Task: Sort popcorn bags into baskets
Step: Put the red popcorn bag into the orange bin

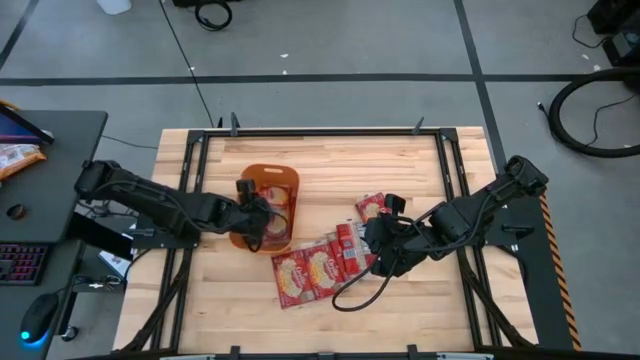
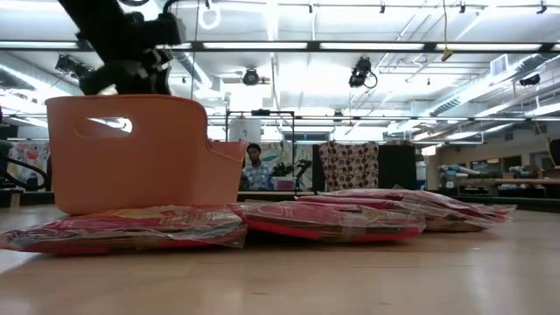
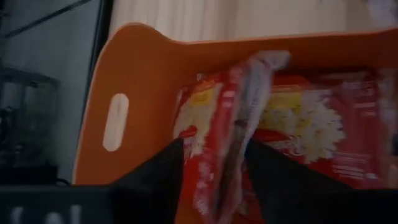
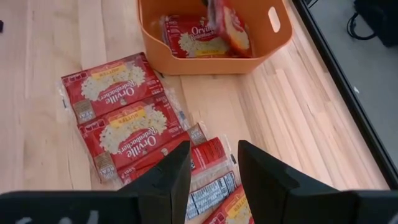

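The orange tub (image 1: 283, 178) stands on the wooden table left of centre; it also shows in the low view (image 2: 131, 157). My left gripper (image 1: 262, 212) reaches into it, opening to let go of a red popcorn bag (image 3: 233, 118). Another bag (image 4: 189, 37) lies flat on the tub's floor. Several red bags (image 1: 320, 262) lie overlapping on the table right of the tub and also show in the right wrist view (image 4: 118, 118). My right gripper (image 4: 211, 158) is open above their right end (image 1: 378, 243), touching nothing that I can see. My left gripper has the popcorn bag between its two opening fingers, on the bag's flat faces near one edge (image 3: 217, 165). The bag stands on edge between them, reaching out past the fingertips inside the tub, above the bag that lies there. It also shows in the right wrist view (image 4: 233, 25), tilted.
Dark metal rails (image 1: 455, 200) run along the table's left, right and far sides. A black cable (image 1: 355, 297) hangs in a loop from the right arm, above the table. A desk with a keyboard (image 1: 25, 262) stands left of the table. A person (image 2: 255, 166) is far behind.
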You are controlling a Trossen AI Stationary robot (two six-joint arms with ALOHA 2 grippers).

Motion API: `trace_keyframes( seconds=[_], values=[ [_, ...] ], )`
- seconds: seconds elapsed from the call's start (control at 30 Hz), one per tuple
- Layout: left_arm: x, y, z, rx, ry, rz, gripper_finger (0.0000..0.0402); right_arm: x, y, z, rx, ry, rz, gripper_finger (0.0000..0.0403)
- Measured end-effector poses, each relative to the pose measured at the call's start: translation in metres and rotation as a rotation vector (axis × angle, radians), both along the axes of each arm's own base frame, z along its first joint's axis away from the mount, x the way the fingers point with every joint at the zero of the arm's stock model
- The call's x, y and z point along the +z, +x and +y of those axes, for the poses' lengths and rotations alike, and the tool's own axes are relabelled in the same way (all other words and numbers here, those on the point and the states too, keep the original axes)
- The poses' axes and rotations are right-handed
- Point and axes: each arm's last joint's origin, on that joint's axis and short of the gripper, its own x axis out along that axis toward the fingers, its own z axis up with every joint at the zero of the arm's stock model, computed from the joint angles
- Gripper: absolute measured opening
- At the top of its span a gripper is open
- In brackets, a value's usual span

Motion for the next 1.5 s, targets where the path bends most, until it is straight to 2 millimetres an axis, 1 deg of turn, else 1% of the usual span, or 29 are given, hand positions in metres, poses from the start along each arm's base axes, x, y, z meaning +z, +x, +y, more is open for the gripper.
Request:
trace_keyframes(
  seconds=[0.13,0.23,0.3,0.4,0.57,0.63,0.8,0.93,1.1,1.23,1.5],
  values=[
    [0.017,0.000,-0.010,-0.003,-0.042,-0.042,0.0225,0.000,0.000,0.000,0.000,0.001,0.000,0.0138],
    [0.029,0.004,-0.020,-0.055,-0.099,-0.093,0.0239,-0.002,0.000,0.000,-0.009,0.011,-0.003,0.0138],
    [0.034,0.009,-0.027,-0.103,-0.125,-0.150,0.0241,-0.011,0.000,0.000,-0.010,-0.001,0.017,0.0138],
    [0.036,0.016,-0.034,-0.159,-0.134,-0.237,0.0242,-0.030,0.001,0.001,-0.013,-0.017,0.045,0.0138],
    [0.040,0.025,-0.038,-0.179,-0.154,-0.354,0.0242,-0.073,0.001,-0.005,-0.024,-0.049,0.109,0.0138],
    [0.043,0.027,-0.038,-0.175,-0.163,-0.392,0.0242,-0.092,-0.003,-0.008,-0.024,-0.076,0.159,0.0138],
    [0.045,0.029,-0.038,-0.176,-0.169,-0.420,0.0242,-0.134,-0.016,-0.017,-0.053,-0.119,0.245,0.0139],
    [0.045,0.029,-0.038,-0.175,-0.169,-0.419,0.0242,-0.161,-0.026,-0.022,-0.033,-0.133,0.295,0.0146],
    [0.045,0.029,-0.038,-0.176,-0.169,-0.418,0.0242,-0.186,-0.036,-0.026,0.022,-0.112,0.353,0.0171],
    [0.045,0.029,-0.038,-0.175,-0.169,-0.418,0.0242,-0.201,-0.043,-0.029,0.056,-0.102,0.382,0.0187],
    [0.045,0.029,-0.038,-0.176,-0.168,-0.416,0.0242,-0.223,-0.058,-0.037,0.091,-0.123,0.439,0.0183]
  ],
)
